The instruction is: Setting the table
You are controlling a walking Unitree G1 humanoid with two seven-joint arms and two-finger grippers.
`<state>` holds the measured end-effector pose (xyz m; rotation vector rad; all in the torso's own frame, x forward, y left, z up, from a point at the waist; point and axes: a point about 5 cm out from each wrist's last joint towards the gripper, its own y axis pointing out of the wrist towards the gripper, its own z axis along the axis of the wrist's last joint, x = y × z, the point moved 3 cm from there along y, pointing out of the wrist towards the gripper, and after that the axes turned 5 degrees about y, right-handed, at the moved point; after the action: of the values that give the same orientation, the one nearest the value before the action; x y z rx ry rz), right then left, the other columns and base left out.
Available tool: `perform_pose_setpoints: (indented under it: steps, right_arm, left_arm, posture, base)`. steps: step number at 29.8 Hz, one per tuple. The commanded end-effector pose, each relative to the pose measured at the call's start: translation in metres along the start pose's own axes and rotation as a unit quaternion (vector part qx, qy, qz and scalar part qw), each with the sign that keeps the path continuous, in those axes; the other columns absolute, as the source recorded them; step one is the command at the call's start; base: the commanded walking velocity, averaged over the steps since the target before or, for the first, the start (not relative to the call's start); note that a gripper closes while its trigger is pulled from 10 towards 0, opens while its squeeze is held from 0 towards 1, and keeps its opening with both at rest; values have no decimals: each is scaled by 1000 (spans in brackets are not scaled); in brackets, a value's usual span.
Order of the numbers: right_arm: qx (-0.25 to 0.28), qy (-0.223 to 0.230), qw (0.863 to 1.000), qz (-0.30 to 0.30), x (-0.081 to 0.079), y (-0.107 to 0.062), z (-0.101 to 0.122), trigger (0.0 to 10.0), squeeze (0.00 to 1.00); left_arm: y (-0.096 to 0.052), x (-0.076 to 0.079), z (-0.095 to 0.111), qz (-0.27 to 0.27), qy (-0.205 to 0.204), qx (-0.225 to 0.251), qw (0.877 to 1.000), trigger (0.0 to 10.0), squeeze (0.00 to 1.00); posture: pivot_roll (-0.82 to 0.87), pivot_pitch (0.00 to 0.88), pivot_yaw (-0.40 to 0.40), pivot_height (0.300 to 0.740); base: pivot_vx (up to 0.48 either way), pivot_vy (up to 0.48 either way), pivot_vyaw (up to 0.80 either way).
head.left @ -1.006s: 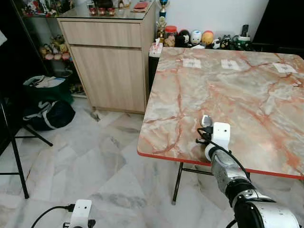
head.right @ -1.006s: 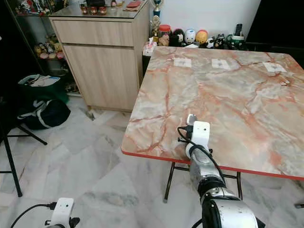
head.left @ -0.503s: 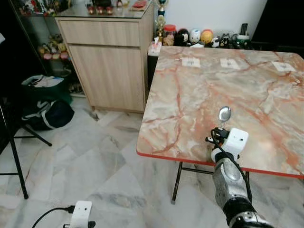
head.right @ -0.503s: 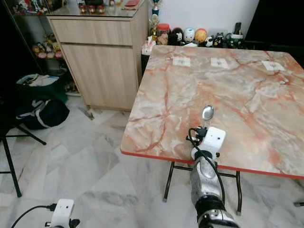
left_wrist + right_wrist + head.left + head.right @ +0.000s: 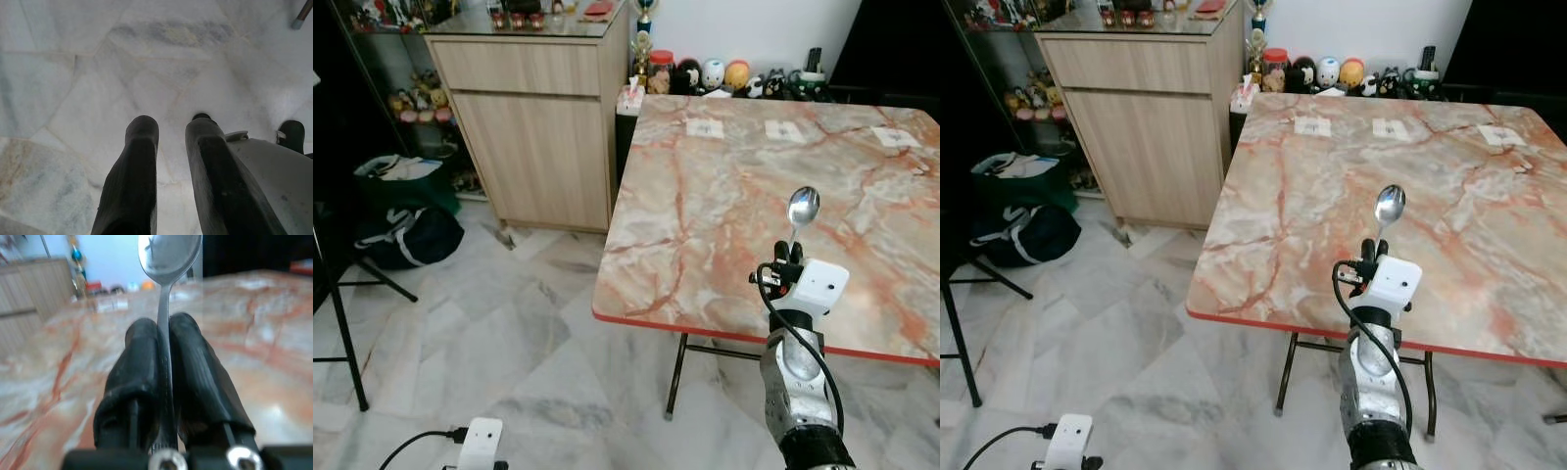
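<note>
Spoon [image 5: 802,209] is up higher now. A sec ago only its tip poked out above the right gripper [image 5: 790,253]; half a sec ago the bowl stood a bit up, and now it points forward, tilted up a bit, handle running back between the fingers. The arm has also slid to the robot's right, along the near edge of the table [image 5: 724,186]. The wrist view shows the two black fingers [image 5: 142,367] squeezed tight on the thin handle [image 5: 165,333], one on each side. So the grip is good & the spoon is still held over the table, at about 5 o'clock on the top, close to the red rim. I think it's being carried to a spot to be put down, so the job is only just begun: no plates or cups on the table yet.

Left gripper [image 5: 168,161] hangs down low by the floor tiles [image 5: 73,73], fingers a little apart w/ nothing between them.

Other stuff: three small white paper squares [image 5: 708,128] lie along the far side of the table, at about 11, 12 & 1 o'clock. A wood cabinet [image 5: 538,117] stands off at 10 o'clock, w/ little toy heads and jars [image 5: 705,75] lined up behind the table by the wall. A dark bag [image 5: 411,235] sits on the floor at 9 o'clock, next to a black stand leg [image 5: 347,323].

Nothing sits in the spoon's way. Marble top near it is bare, so it can prob. go down flat. Only worry: it's near the edge and could slip off.
</note>
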<state>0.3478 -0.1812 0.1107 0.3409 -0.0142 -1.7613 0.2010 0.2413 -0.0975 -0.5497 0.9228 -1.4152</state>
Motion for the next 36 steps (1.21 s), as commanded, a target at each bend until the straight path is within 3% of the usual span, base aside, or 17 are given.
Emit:
perform_pose_setpoints:
  steps: [1, 36]
  right_arm:
    - [13, -10, 1000, 0, 3, 0, 6, 10000, 0]
    - [4, -22, 1000, -13, 5, 1, 10, 10000, 0]
  left_arm:
    - [0, 2, -5, -2, 12, -13, 1000, 10000, 0]
    - [0, 0, -4, -1, 16, -13, 1000, 10000, 0]
  posture:
    - [84, 5, -23, 740]
    - [75, 8, -12, 740]
  base:
    - [0, -480, 0]
    - [0, -480, 0]
